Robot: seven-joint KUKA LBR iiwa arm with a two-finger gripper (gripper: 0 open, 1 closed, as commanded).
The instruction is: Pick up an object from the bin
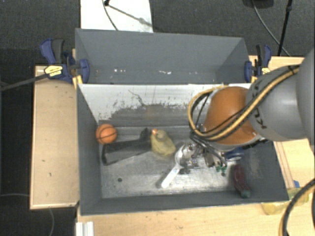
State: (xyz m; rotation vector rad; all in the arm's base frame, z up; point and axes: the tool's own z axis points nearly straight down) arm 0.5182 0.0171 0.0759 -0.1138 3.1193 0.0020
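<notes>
My gripper [186, 160] is low in the middle of the bin, under the orange wrist cover. A white stick-like thing [169, 177] lies slanted on the floor, its upper end right at the gripper's tip. Whether it is gripped cannot be told. A pale yellow rounded thing [162, 144] lies just left of the gripper. A black elongated thing [125, 150] stretches further left from it.
A small orange ball [106, 133] sits by the left wall. A dark maroon oblong thing with a green end [240, 181] lies at the front right corner. Something blue [235, 155] peeks out beneath the arm. The arm covers the bin's right side.
</notes>
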